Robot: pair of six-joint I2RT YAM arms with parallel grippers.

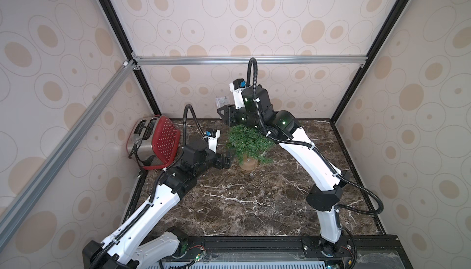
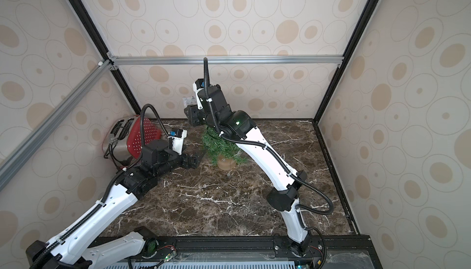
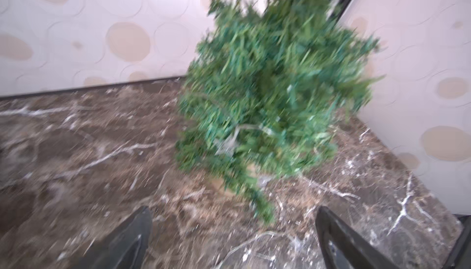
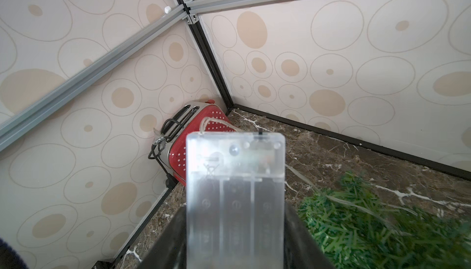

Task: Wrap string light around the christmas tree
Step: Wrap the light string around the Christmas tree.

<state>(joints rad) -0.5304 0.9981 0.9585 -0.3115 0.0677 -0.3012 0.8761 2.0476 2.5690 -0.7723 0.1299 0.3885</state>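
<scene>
Raised right gripper (image 1: 223,112) pinches string light (image 4: 234,178) above christmas tree (image 1: 248,140)

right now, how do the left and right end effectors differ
The left end effector is open and empty; the right end effector is shut on the clear battery box. The left is lower, beside the christmas tree; the right is raised higher than the treetop. Both are black, two-fingered and close to the tree.
</scene>
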